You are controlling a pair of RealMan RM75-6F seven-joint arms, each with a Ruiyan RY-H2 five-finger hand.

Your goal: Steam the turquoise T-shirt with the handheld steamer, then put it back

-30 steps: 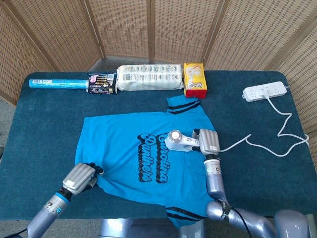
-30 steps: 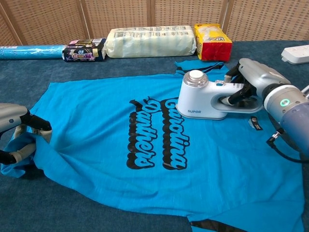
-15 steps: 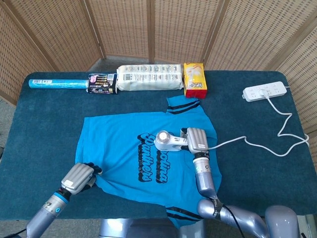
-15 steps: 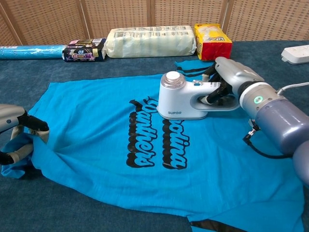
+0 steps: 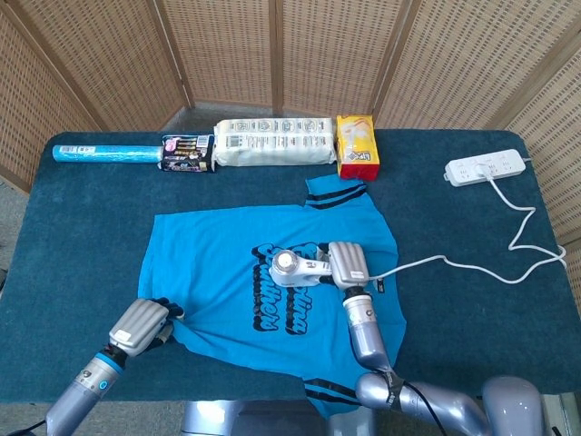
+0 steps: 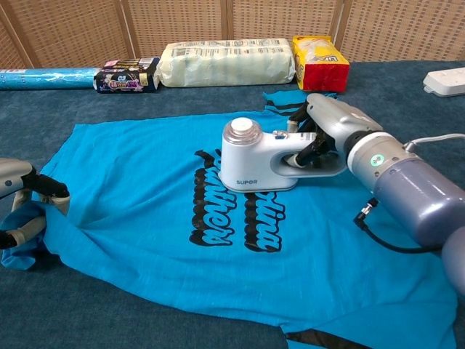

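Left hand (image 6: 22, 211) clamped on the shirt's hem corner: best kept taut. Turquoise T-shirt (image 5: 227, 272) flat mid-table. Handheld steamer (image 6: 258, 156) face down on the black lettering, gripped by right hand (image 6: 323, 127): best slid slowly, soleplate level, cord (image 5: 472, 259) trailing clear.

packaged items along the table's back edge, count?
4, left to right: blue roll, dark printed pack, long white pack, yellow-red pack. None seems hidden.

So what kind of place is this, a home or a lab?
Probably a staged lab or test setup, not a home: a table covered in dark blue cloth, wicker folding screens as backdrop, and a white power strip feeding the handheld steamer.
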